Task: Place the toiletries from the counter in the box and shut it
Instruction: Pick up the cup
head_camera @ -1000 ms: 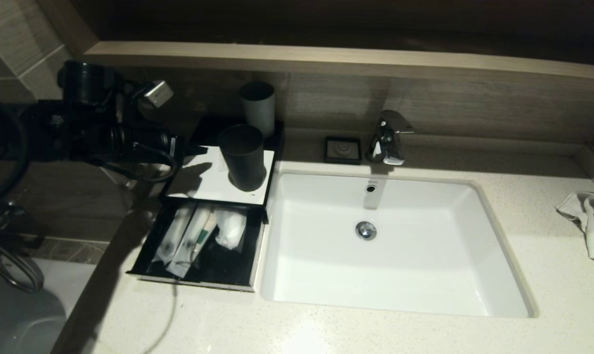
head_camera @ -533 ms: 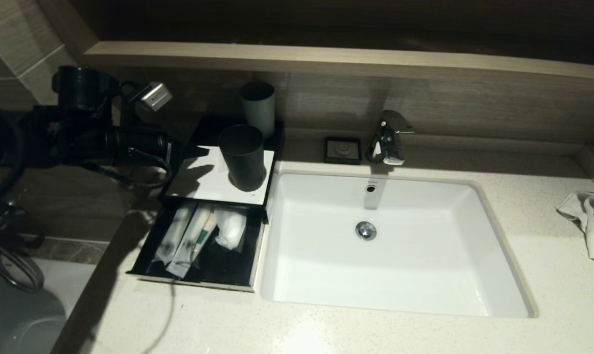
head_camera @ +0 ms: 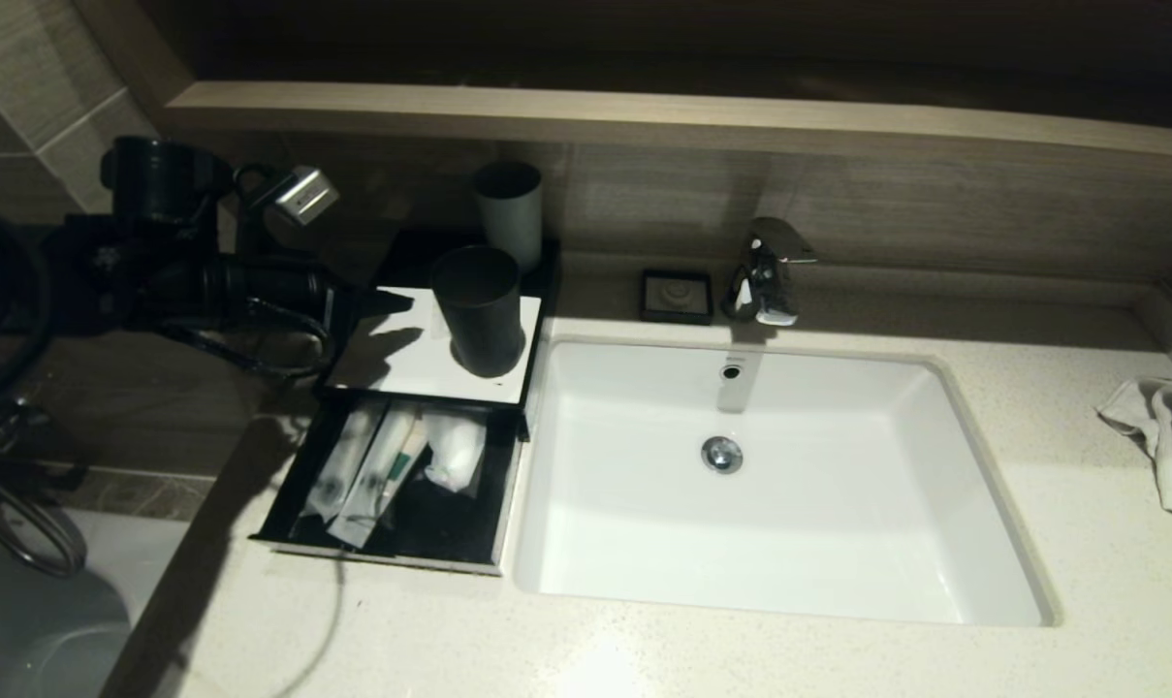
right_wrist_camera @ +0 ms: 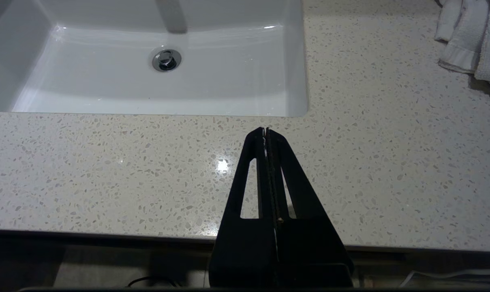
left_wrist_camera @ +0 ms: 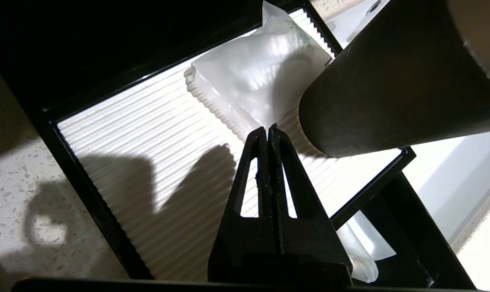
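The black box (head_camera: 421, 361) stands left of the sink with its drawer (head_camera: 392, 557) slid out. In the drawer lie three translucent packets of toiletries: a long one (head_camera: 338, 470), one with a green label (head_camera: 389, 473) and a squarish one (head_camera: 456, 451). Another translucent packet (left_wrist_camera: 257, 77) lies on the box's ribbed white top panel (left_wrist_camera: 147, 134) beside the dark cup (left_wrist_camera: 390, 81). My left gripper (left_wrist_camera: 268, 129) is shut, with its tips at that packet's near edge. It hovers over the panel's left side (head_camera: 392, 299). My right gripper (right_wrist_camera: 266, 129) is shut over the counter (right_wrist_camera: 147, 170) in front of the sink.
A dark cup (head_camera: 479, 310) stands on the box's top and a grey cup (head_camera: 510, 213) behind it. The white sink (head_camera: 789, 543), the faucet (head_camera: 765, 271) and a small black square dish (head_camera: 677, 295) are to the right. A towel (head_camera: 1167, 446) lies at the far right.
My left arm has turned slightly beside the box. The packets, the drawer and the cups have not moved.
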Tool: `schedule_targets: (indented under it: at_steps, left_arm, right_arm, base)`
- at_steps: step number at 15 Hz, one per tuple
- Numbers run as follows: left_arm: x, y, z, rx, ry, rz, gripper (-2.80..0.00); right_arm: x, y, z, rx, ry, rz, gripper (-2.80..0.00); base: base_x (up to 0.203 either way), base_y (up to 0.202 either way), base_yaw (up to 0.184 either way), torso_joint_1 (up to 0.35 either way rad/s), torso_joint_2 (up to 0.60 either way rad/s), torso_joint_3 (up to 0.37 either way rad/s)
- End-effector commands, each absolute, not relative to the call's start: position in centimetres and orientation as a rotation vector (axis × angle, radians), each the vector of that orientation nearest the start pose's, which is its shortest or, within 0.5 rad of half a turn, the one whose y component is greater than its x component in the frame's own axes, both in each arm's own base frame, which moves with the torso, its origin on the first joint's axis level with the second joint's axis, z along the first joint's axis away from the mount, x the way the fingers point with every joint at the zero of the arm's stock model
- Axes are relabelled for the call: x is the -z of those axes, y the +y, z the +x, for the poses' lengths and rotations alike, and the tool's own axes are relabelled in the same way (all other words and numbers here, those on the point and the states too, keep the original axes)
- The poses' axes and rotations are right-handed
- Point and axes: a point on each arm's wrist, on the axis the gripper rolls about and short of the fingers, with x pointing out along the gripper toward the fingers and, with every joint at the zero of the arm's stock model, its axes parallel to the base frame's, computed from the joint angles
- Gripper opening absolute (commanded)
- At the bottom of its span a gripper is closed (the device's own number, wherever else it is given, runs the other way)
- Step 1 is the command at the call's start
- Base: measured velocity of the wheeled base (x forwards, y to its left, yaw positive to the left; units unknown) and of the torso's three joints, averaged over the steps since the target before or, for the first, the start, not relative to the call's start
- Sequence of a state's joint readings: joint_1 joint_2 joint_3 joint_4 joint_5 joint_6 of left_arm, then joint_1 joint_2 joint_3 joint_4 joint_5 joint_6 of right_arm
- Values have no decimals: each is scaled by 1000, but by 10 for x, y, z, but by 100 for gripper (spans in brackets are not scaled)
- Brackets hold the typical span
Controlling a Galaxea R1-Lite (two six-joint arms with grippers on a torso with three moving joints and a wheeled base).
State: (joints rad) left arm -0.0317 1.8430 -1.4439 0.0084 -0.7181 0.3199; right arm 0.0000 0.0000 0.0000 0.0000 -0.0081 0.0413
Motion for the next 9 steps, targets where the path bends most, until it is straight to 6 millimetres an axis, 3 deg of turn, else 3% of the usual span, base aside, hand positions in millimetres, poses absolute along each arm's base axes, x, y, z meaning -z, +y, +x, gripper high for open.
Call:
schedule_targets:
  at_steps: [1,5,9]
  left_arm:
    - [-248,-27,361,806,276,161,-280]
    - [-246,-27,363,851,263,170,-280]
    - [-232,-27,378,852,237,219,-280]
  right_arm:
    - [-75,0,-23,8,0,41,-280]
    - [-75,0,-23,8,0,41,-280]
    - [-75,0,-23,8,0,41,-280]
  base:
    - [0,0,0,0,0,0]
    - [0,0,0,0,0,0]
    - [0,0,0,0,0,0]
